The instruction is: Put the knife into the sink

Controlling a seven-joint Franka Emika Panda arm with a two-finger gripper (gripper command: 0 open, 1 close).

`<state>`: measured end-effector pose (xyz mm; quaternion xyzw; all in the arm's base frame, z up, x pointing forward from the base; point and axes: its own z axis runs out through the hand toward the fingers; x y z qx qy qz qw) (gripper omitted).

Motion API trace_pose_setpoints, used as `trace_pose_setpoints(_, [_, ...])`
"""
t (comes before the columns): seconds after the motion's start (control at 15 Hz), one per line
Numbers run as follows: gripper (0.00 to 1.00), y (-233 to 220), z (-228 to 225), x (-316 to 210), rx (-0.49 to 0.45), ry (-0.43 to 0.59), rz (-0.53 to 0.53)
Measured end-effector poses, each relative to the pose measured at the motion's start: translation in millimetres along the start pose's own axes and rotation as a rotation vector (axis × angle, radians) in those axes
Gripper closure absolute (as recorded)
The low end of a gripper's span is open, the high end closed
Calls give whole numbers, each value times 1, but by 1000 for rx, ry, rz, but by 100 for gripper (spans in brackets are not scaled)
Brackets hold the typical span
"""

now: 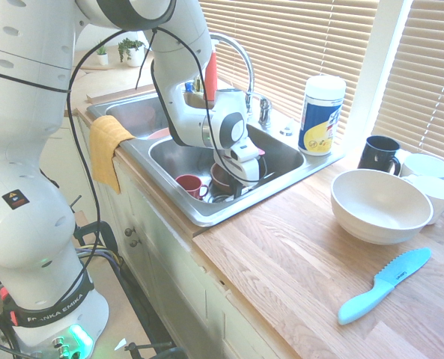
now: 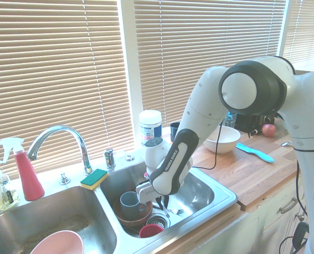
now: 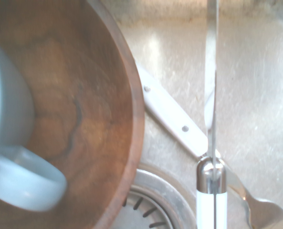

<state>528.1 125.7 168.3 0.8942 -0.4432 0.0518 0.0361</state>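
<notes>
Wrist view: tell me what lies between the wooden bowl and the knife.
A white-handled utensil lies on the sink floor between wooden bowl and knife.

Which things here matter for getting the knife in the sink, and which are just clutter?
Job: slim white-handled paring knife; shiny steel sink basin; gripper.
Lying about: light-blue serrated knife; large white bowl; brown wooden bowl; small red cup; yellow cloth.
</notes>
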Motion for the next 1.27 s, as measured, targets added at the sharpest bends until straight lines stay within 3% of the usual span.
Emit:
trace_pose_setpoints(0.87, [0,4,0,14,11,5,12])
trace_pose_setpoints(1.0, [0,1,-29,20,38,12,6])
trace_pose_setpoints(1.27, [0,16,-128,26,49,34,-27])
